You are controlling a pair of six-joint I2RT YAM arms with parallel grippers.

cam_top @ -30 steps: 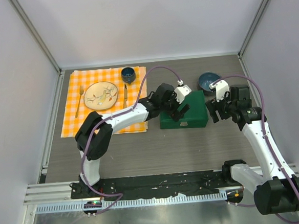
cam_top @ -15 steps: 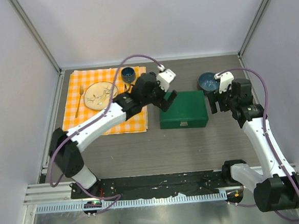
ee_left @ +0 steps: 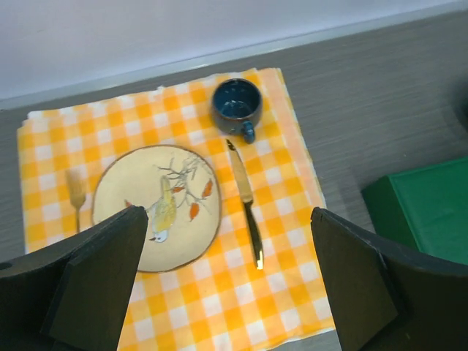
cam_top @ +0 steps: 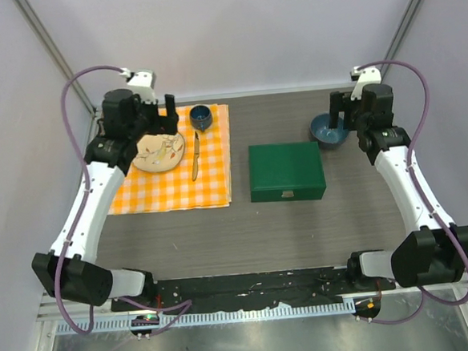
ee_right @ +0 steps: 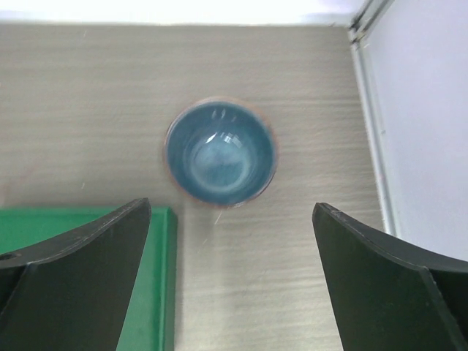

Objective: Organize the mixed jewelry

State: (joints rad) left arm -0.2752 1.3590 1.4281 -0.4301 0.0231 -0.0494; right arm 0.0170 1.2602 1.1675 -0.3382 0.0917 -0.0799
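Green box (ee_left: 428, 212) partly beyond frame edge

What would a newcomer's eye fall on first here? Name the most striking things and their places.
The orange checked cloth at the far left stands out most, set with a bird-painted plate, a knife and a blue cup. Next is the closed green box mid-table, with a blue bowl near its far right corner.

Left arm (cam_top: 91, 203), right arm (cam_top: 407, 187): white tubular links, bulky black joint housings, black blocks at both bases. Left purple cable (cam_top: 90, 70) runs in a loose loop off the arm; right purple cable (cam_top: 427, 110) matches it. Left wrist camera module (cam_top: 141, 77) and right wrist camera module (cam_top: 365, 74): small, white, boxy. Left fingers (ee_left: 95, 285), right fingers (ee_right: 73, 285): matte black, broad wedge plates, bevelled edges.
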